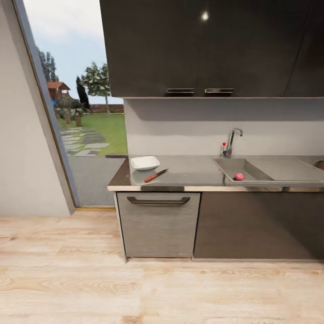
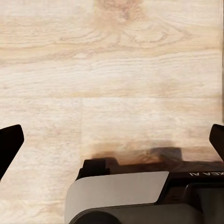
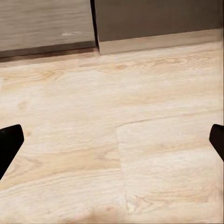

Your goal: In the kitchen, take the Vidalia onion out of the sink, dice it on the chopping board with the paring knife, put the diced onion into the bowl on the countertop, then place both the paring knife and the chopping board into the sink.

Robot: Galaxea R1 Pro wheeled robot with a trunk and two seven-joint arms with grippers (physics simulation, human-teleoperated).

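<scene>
In the head view the steel sink [image 1: 252, 167] is set into the grey countertop [image 1: 189, 167], with a chrome faucet [image 1: 231, 143] behind it. A small pinkish-red round onion [image 1: 239, 176] lies in the basin near its front. The white squarish bowl [image 1: 145, 162] stands at the counter's left end. Just in front of it lies the paring knife [image 1: 156, 175] with its reddish handle. I cannot pick out the chopping board with certainty. My left gripper [image 2: 112, 142] and right gripper [image 3: 112, 142] hang open over the wood floor, far from the counter, holding nothing.
Dark upper cabinets [image 1: 202, 45] hang over the counter, with a steel-fronted drawer unit [image 1: 158, 222] below the bowl. A glass door [image 1: 76, 117] to a garden is at left. A dark brown thing [image 1: 320, 164] is cut off at the counter's right edge. Light wood floor [image 1: 162, 288] lies between me and the cabinets.
</scene>
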